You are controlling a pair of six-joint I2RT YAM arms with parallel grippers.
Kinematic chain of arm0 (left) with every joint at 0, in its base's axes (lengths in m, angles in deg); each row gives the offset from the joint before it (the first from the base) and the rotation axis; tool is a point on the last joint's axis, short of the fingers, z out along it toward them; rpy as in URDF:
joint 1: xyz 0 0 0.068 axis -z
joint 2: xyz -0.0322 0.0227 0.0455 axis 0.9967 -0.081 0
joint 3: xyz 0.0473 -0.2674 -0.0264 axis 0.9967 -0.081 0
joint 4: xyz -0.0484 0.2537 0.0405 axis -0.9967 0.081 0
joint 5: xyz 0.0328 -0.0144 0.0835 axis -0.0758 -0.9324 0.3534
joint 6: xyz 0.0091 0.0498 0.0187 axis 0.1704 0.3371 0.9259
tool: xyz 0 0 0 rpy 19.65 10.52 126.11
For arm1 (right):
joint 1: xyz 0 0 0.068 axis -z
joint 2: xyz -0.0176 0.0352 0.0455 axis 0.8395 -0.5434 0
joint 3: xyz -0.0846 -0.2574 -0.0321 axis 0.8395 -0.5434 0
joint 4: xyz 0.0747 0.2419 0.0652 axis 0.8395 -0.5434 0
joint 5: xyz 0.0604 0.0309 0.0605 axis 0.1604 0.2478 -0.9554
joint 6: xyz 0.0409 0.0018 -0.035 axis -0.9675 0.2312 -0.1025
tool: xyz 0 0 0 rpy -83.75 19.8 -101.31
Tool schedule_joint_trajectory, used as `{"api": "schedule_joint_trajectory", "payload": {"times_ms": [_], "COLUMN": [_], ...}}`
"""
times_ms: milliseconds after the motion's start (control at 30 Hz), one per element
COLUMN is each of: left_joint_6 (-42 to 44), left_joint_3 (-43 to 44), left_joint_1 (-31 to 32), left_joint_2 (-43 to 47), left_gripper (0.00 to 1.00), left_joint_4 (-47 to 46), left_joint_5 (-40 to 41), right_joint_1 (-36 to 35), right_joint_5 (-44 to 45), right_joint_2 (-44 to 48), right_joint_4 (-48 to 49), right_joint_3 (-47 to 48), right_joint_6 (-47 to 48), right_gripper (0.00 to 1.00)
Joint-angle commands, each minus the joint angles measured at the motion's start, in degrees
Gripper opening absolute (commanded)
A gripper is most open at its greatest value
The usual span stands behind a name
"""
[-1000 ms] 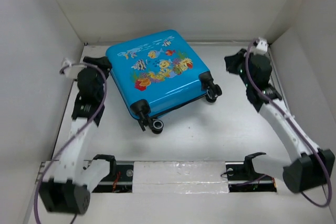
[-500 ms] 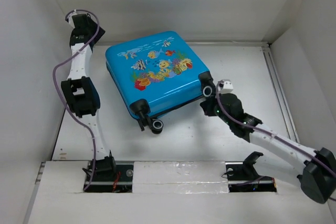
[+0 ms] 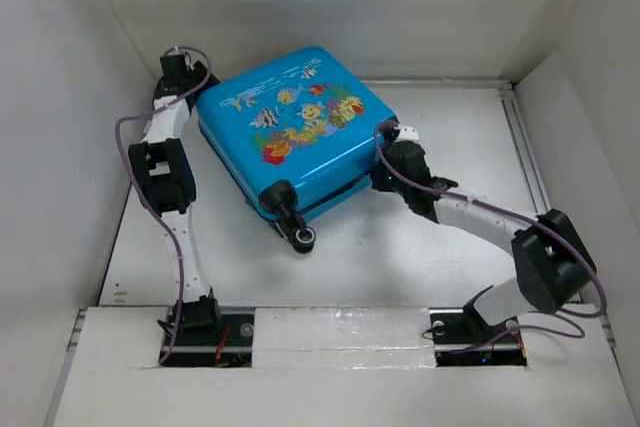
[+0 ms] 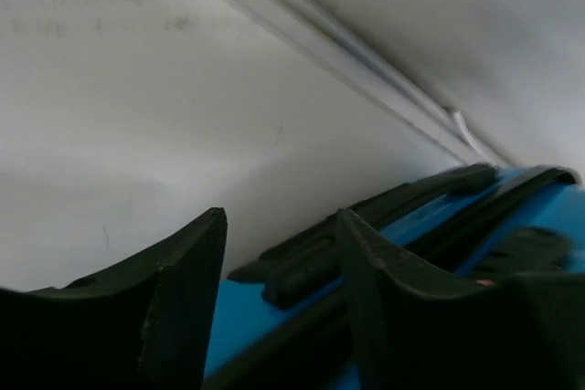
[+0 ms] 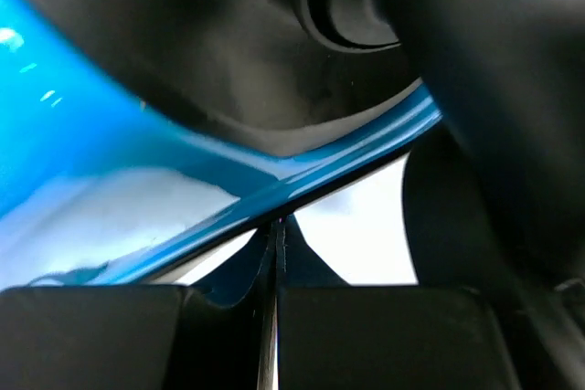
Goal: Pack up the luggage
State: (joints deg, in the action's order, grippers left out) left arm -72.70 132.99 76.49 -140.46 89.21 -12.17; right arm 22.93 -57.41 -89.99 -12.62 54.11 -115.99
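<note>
Top external view: the luggage [image 3: 290,137] lies flat and closed, printed shell upward, on a white worktop [image 3: 450,137]. It is turned at an angle, with one black wheel [image 3: 303,238] at its near corner.

Left tool [image 4: 281,221]: at the luggage's far-left corner, fingers spread. They frame the blue shell and a black handle [image 4: 402,198] without clearly clamping either.

Right tool [image 5: 276,235]: at the luggage's right corner, fingers pressed together and holding nothing. Their tips sit against the dark seam just under another wheel.

Likely hazards:
- The shell is glossy, so the closed right tool may skid off the seam rather than part the halves.
- A sideways push there would probably slide the whole luggage toward the left tool, since it lies flat on a smooth worktop.
- The left tool has the wall [image 3: 110,67] close behind it, leaving little room to retreat and some risk of being pinned against the luggage.
- The left arm's purple cable [image 3: 125,147] hangs in a loose loop beside the luggage and could snag.

Surroundings: plain white walls close in behind and to both sides of the luggage. The worktop is smooth and matt. Nearer than the luggage, a taped strip [image 3: 340,332] runs between the arm bases.
</note>
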Motion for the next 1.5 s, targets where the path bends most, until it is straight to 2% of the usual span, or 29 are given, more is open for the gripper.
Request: {"api": "schedule_joint_trajectory", "payload": {"times_ms": [0,33,67,100,133,167,200,233,333,367,467,500,600,667,733,833,867,933,967,1067,1100,1133,1167,1200,1233,1300,1367,1400,1467], "left_joint_6": [-3.39,-5.76,-8.66,-11.56,-17.50,-19.48,-20.71,-21.60,-22.13,-22.13,-23.44,-24.06,-24.59,-26.34,-28.63,-28.47,-28.46,-26.54,-25.13,-22.84,-21.62,-20.65,-19.42,-18.54,-17.57,-16.16,-13.27,-13.69,-13.70], "left_joint_3": [-14.47,-20.35,-33.64,-40.47,-46.89,-52.96,-62.76,-66.86,-79.94,-82.44,-90.27,-92.02,-97.65,-101.16,-102.93,-102.77,-102.76,-100.40,-99.43,-94.95,-94.07,-92.76,-92.75,-92.14,-91.61,-88.80,-85.13,-82.75,-76.95], "left_joint_1": [3.05,3.67,4.20,4.90,4.91,5.43,5.96,7.09,10.69,11.93,18.15,19.66,26.42,31.25,37.76,40.77,40.77,40.77,40.77,40.77,40.77,40.77,40.77,40.77,40.77,40.77,40.77,40.07,37.09], "left_joint_2": [7.52,10.15,15.92,18.93,21.92,24.82,27.64,33.41,44.48,47.15,57.76,60.33,71.32,77.12,85.64,94.88,96.55,100.24,101.04,102.81,103.68,104.21,104.91,104.92,104.92,102.73,99.23,93.55,87.20], "left_gripper": [0.46,0.41,0.32,0.27,0.25,0.25,0.22,0.19,0.12,0.12,0.11,0.11,0.10,0.10,0.11,0.20,0.20,0.28,0.30,0.42,0.44,0.52,0.56,0.60,0.62,0.69,0.85,0.89,0.93], "left_joint_4": [-7.44,-14.34,-19.11,-23.94,-28.17,-35.95,-38.29,-39.45,-41.83,-41.83,-39.38,-38.33,-34.55,-29.63,-24.99,-18.13,-16.80,-14.77,-13.37,-12.83,-13.70,-15.01,-16.94,-20.79,-22.30,-25.29,-31.44,-31.46,-29.44], "left_joint_5": [-4.78,-3.99,-3.46,-2.85,-0.93,0.31,1.89,6.17,10.85,13.83,20.16,21.14,25.86,29.66,35.89,42.57,43.73,47.41,48.47,53.82,54.80,56.29,56.83,57.44,58.23,59.73,61.48,62.71,58.27], "right_joint_1": [1.90,3.37,3.91,3.92,4.53,4.53,5.14,5.15,6.47,7.34,7.96,7.96,6.21,6.20,6.90,8.83,9.62,11.47,13.56,15.86,16.39,16.40,16.40,15.53,14.65,12.72,12.71,12.71,12.71], "right_joint_5": [2.32,0.84,-0.13,-0.84,-2.15,-2.17,-2.86,-2.87,-8.13,-12.84,-18.23,-21.29,-22.73,-24.39,-25.19,-20.65,-19.58,-17.90,-17.29,-15.72,-15.00,-13.87,-13.85,-11.42,-9.48,-4.14,-2.00,-1.47,-0.93], "right_joint_2": [-2.59,-3.65,-6.36,-7.77,-9.18,-10.50,-12.78,-13.84,-18.14,-19.47,-26.14,-27.90,-33.97,-38.43,-40.91,-39.28,-39.25,-32.51,-29.88,-16.53,-12.49,-4.01,0.25,4.21,11.47,17.84,25.47,27.44,30.08], "right_joint_4": [8.53,9.05,9.06,9.06,9.06,8.28,7.75,7.74,6.69,5.99,-0.32,-2.69,-11.31,-15.18,-21.94,-27.50,-27.50,-25.31,-24.26,-18.82,-16.63,-11.73,-9.33,-7.40,-5.72,-3.68,-2.90,-0.89,-0.87], "right_joint_3": [7.11,9.30,10.71,12.12,13.61,16.50,17.83,18.98,24.07,25.91,36.62,43.44,53.23,63.78,74.46,79.80,78.59,74.73,69.49,58.23,47.22,41.28,35.39,24.29,19.21,10.07,-1.19,-4.53,-10.97], "right_joint_6": [0.91,0.91,1.43,1.96,1.96,2.66,2.67,3.54,5.12,5.13,7.41,8.02,11.01,11.71,11.72,11.72,11.72,11.72,11.72,11.72,11.72,11.02,10.49,9.97,9.18,5.85,3.56,2.15,0.56], "right_gripper": [0.00,0.00,0.00,0.00,0.00,0.00,0.00,0.00,0.00,0.00,0.01,0.01,0.03,0.10,0.20,0.56,0.62,0.70,0.73,0.71,0.56,0.41,0.22,0.00,0.00,0.00,0.00,0.00,0.00]}}
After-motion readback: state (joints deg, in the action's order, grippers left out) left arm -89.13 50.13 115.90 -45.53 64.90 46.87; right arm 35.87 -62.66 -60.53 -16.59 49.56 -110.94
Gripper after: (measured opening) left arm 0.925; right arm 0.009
